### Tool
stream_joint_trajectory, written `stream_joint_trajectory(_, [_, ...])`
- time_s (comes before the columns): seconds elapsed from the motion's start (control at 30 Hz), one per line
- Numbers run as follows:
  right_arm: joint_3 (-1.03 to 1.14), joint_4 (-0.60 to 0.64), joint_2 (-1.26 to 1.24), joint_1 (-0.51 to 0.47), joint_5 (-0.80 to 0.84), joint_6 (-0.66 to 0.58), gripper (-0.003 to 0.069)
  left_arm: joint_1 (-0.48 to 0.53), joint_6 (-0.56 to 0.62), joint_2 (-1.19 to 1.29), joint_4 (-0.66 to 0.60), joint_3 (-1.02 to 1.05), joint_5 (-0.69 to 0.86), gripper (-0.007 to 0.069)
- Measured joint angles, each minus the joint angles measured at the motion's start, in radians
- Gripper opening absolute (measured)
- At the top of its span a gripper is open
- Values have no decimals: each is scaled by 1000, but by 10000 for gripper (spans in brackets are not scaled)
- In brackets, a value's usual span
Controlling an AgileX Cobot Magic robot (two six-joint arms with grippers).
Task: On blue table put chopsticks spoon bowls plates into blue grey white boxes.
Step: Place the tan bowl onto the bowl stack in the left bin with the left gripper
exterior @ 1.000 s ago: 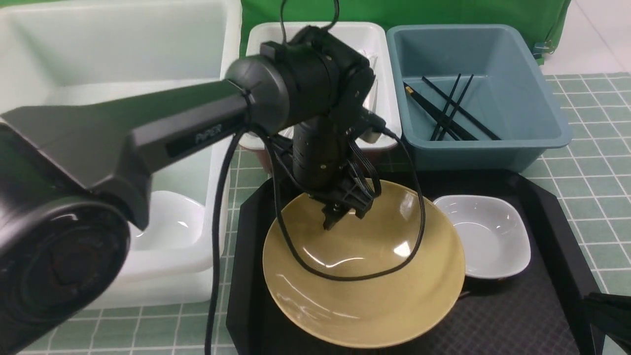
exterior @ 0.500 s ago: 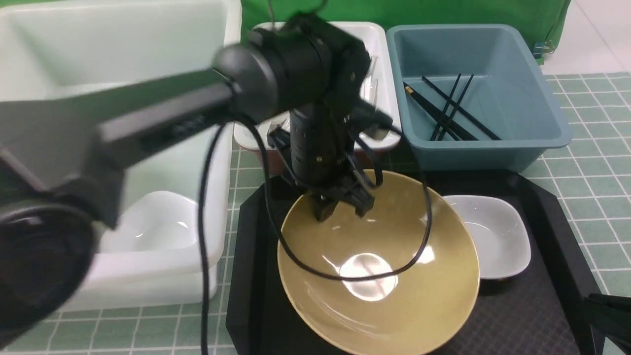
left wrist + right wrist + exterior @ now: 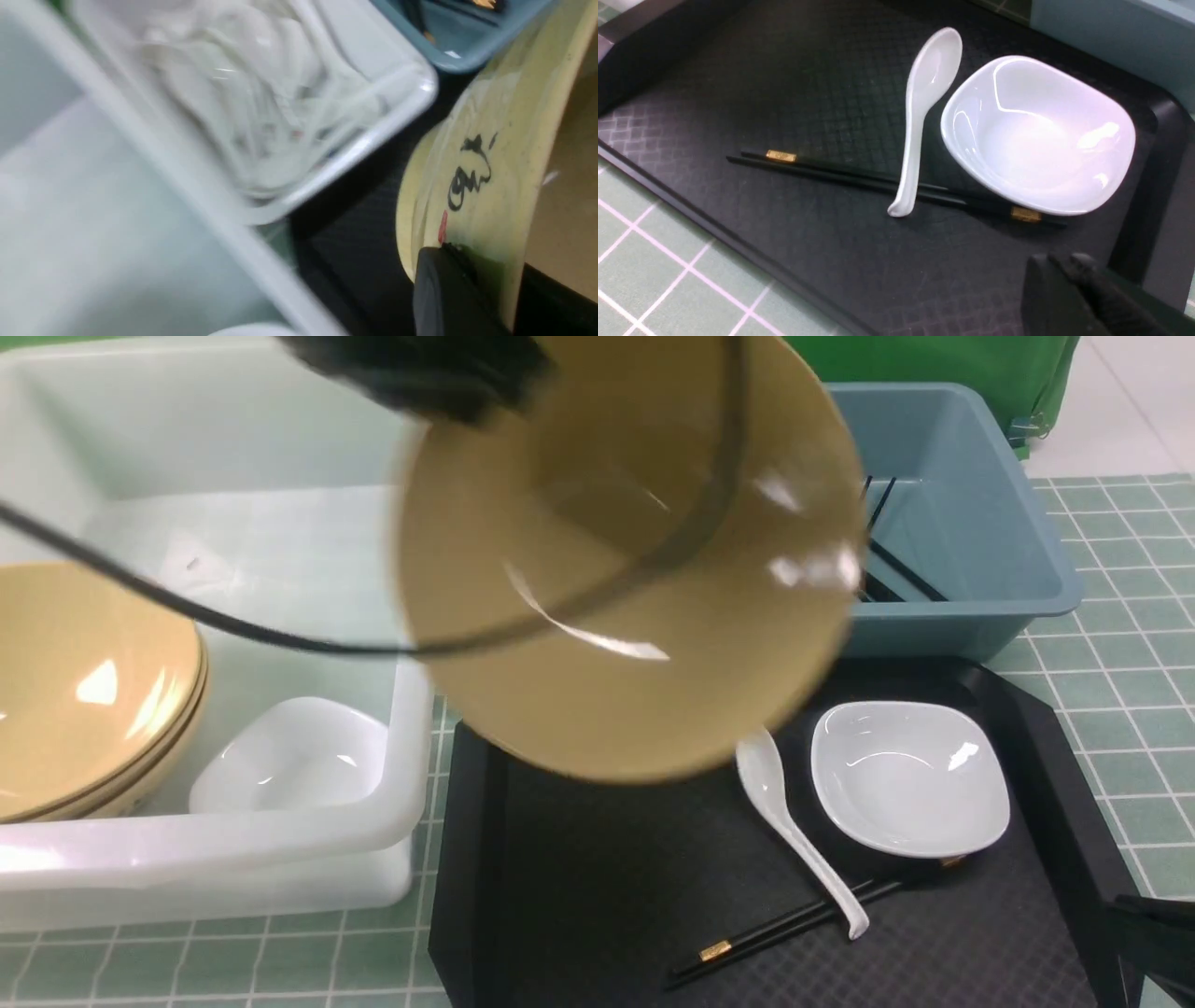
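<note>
Above black tray [image 3: 579,896], beside large white tub [image 3: 233,887]: tan bowl [image 3: 672,709] hanging airborne, tilted steeply. Left gripper [image 3: 495,289] clenching bowl rim, 1 finger [image 3: 444,289] pressing outer wall. Judging: glazed, rigid, slippery, breakable, fairly heavy; single rim pinch risking slip. Right gripper [image 3: 1069,270] closed, empty, hovering over tray.

1. I see the tan bowl [image 3: 635,709] glossy, throwing bright highlights.
2. The plate [image 3: 910,779] and spoon [image 3: 767,775] look glazed, smooth white.
3. The black tray [image 3: 607,896] reads matt, diamond-embossed.
4. The tub [image 3: 280,845] is smooth translucent plastic; the blue-grey box [image 3: 971,523], duller plastic.
</note>
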Motion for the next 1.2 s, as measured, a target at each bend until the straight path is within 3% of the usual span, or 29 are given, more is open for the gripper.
stream_joint_trajectory(0.13, [0, 0, 0, 0, 0, 0, 83, 291, -54, -130, 36, 29, 15, 6])
stream_joint_trajectory(0.17, [0, 0, 0, 0, 0, 0, 83, 305, -56, -139, 39, 37, 10, 6])
stream_joint_trajectory(0.23, [0, 0, 0, 0, 0, 0, 87, 473, -80, -188, 44, 106, -25, 6])
stream_joint_trajectory(0.27, [0, 0, 0, 0, 0, 0, 87, 501, -84, -192, 44, 113, -28, 6])
stream_joint_trajectory(0.3, [0, 0, 0, 0, -5, 0, 87, 604, -97, -223, 26, 184, -62, 6])
stream_joint_trajectory(0.53, [0, 0, 0, 0, -8, 0, 90, 917, -110, -263, -115, 499, -239, 6])
stream_joint_trajectory(0.7, [0, 0, 0, 0, -8, 0, 97, 999, -110, -261, -198, 728, -436, 7])
stream_joint_trajectory(0.93, [0, 0, 0, 0, -14, 0, 100, 1005, -116, -261, -247, 934, -693, 29])
stream_joint_trajectory(1.07, [0, 0, 0, 0, -14, 0, 100, 1005, -98, -261, -247, 978, -740, 137])
stream_joint_trajectory(1.1, [0, 0, 0, 0, -15, 0, 100, 1005, -97, -261, -248, 979, -742, 185])
stream_joint_trajectory(1.13, [0, 0, 0, 0, -18, 0, 101, 1005, -95, -263, -249, 979, -743, 282])
stream_joint_trajectory(1.2, [0, 0, 0, 0, -25, 0, 104, 1005, -93, -270, -257, 979, -738, 377])
